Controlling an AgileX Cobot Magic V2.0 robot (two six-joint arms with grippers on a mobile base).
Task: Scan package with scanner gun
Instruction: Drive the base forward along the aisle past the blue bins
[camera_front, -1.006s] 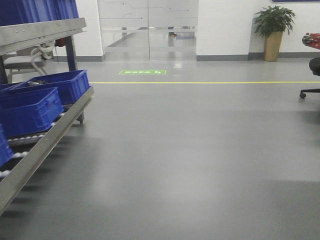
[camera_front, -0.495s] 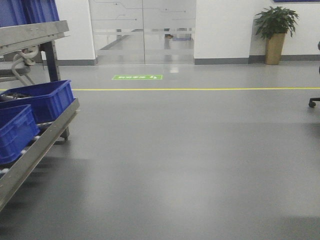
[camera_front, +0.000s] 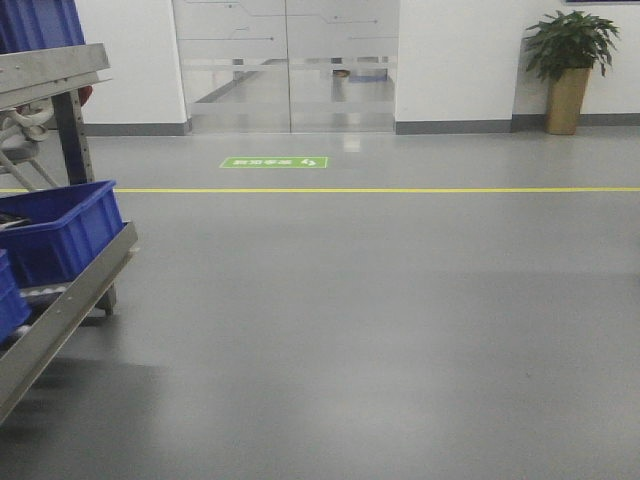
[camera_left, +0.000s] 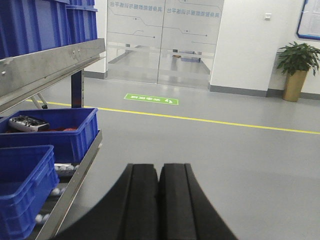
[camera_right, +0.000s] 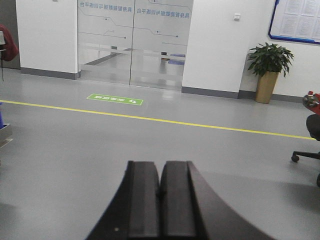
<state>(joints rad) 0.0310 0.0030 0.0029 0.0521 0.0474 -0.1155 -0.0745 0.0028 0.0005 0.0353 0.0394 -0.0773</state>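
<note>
Neither the package nor the scanner gun shows in any view. My left gripper (camera_left: 159, 166) is shut with nothing between its black fingers, held over grey floor beside a roller rack. My right gripper (camera_right: 161, 163) is likewise shut and empty, pointing across open floor toward the glass doors (camera_right: 132, 42). Neither gripper appears in the front view.
A metal roller rack (camera_front: 62, 300) with blue bins (camera_front: 55, 225) stands at the left; one blue bin (camera_left: 55, 127) holds a small dark device. A yellow floor line (camera_front: 400, 189), a green floor sign (camera_front: 273, 162), a potted plant (camera_front: 570, 65) and an office chair (camera_right: 309, 145) lie ahead.
The front view has shifted: the rack and blue bins slid further left and partly out of frame, and the chair at the right edge has left the view.
</note>
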